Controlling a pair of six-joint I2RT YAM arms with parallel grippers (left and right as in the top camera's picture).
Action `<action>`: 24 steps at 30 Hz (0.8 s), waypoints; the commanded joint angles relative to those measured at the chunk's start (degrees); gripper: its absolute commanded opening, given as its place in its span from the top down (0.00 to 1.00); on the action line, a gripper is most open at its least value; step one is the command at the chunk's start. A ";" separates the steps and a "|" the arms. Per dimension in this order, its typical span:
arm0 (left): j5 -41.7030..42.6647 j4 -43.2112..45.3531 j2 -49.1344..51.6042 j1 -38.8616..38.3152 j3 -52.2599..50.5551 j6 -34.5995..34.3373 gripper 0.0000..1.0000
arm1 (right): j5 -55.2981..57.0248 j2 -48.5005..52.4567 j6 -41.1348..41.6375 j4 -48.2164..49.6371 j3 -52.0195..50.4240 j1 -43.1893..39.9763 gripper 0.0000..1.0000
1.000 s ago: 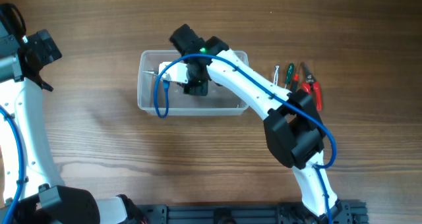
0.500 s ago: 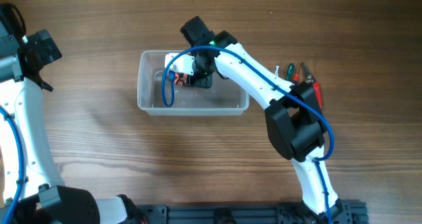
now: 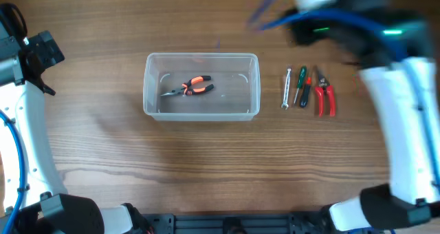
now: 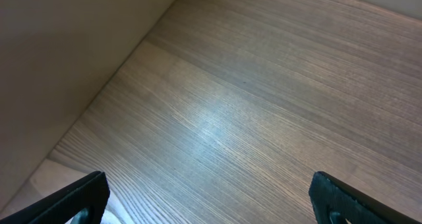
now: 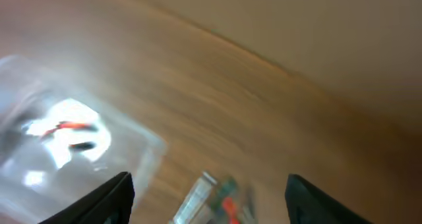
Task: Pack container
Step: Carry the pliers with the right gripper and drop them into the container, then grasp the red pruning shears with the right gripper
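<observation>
The clear plastic container (image 3: 147, 89) lies at the table's middle, with orange-and-black pliers (image 3: 189, 88) inside it. Right of it lie a small wrench (image 3: 287, 88), a green screwdriver (image 3: 300, 87) and red-handled cutters (image 3: 324, 96). My right arm is a motion blur at the upper right, high above these tools. The right wrist view shows the right gripper (image 5: 208, 199) open and empty, with the container (image 5: 142, 148) at the left and the loose tools (image 5: 221, 197) below the gap. At the far left edge my left gripper (image 4: 211, 199) stands wide open over bare wood.
The left arm (image 3: 20, 124) runs down the left edge of the table. The right arm's white link (image 3: 405, 137) stands along the right side. A black rail (image 3: 227, 224) lines the front edge.
The right gripper has opened and left the orange pliers in the container, then swung fast up and to the right. The left arm has not moved.
</observation>
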 commanded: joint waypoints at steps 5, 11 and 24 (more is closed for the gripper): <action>-0.52 0.17 0.39 0.24 0.44 0.04 0.00 | -9.20 12.55 19.32 -1.05 -15.02 -22.14 0.28; -0.52 0.17 0.39 0.24 0.44 0.04 0.00 | -11.69 19.28 16.33 2.19 -26.27 -23.96 0.35; -0.52 0.17 0.39 0.24 0.44 0.04 0.00 | -7.32 19.93 14.53 10.16 -36.33 -17.16 0.49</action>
